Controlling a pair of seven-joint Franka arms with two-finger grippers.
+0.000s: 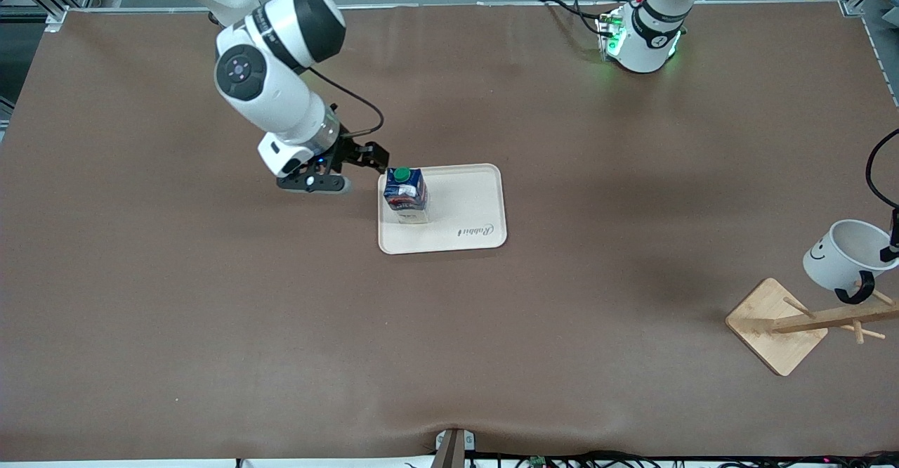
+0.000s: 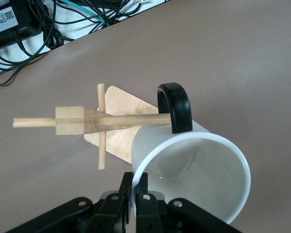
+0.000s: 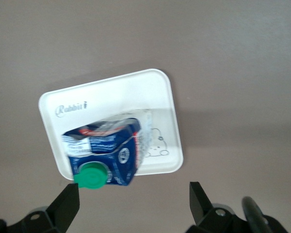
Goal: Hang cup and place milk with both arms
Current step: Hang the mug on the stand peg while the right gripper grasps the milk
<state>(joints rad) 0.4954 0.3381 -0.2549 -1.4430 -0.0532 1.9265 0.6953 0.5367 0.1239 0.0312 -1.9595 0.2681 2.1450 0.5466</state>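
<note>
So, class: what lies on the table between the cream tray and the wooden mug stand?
Nothing: the front view shows only bare brown tabletop between the cream tray and the wooden mug stand.

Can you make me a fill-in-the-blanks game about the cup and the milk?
1. The milk stands on the white ____.
2. The cap on the milk is ____.
3. The left gripper is shut on the rim of the ____.
4. The right gripper is ____, with nothing between its fingers.

Missing words: tray, green, cup, open
</note>
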